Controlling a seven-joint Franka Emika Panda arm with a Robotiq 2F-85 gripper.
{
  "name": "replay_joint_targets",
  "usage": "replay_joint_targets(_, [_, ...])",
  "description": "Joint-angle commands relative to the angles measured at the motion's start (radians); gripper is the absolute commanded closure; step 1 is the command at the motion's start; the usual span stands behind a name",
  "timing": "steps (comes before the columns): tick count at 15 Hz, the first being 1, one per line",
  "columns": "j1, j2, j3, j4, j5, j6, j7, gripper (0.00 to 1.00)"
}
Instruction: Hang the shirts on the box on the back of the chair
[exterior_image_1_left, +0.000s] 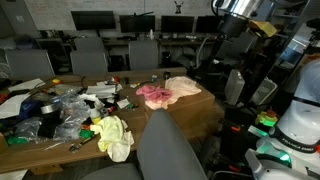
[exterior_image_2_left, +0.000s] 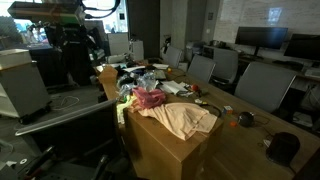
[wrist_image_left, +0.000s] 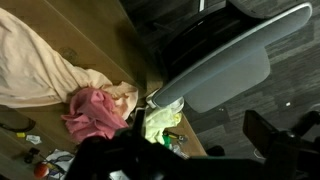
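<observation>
While the arm (exterior_image_1_left: 240, 22) is hanging high up beside the box (exterior_image_2_left: 160, 150), its wrist is pointing down over the box edge and the chair (wrist_image_left: 235, 55). The claw (wrist_image_left: 125, 160) is showing only as a dark blur at the bottom of the wrist view, but it is gaping fully and is not gripping anything. The pink shirt (exterior_image_2_left: 150, 98) and the beige shirt (exterior_image_2_left: 185, 120) are lying crumpled on the box top, touching each other, apart from the chair. A yellow cloth (exterior_image_1_left: 113, 135) is drooping over the cluttered tabletop (exterior_image_1_left: 50, 152) edge nearby.
</observation>
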Motion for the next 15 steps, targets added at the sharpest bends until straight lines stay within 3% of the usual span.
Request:
replay_joint_targets(1, [0.006,0.155,0.043,0.123,-0.019,0.072,0.030,0.00])
replay_joint_targets(7, [-0.044,0.475,0.083,0.338,-0.042,0.256,0.121,0.00])
replay_joint_targets(15, [-0.160,0.844,0.055,0.552,-0.156,0.260,0.329,0.00])
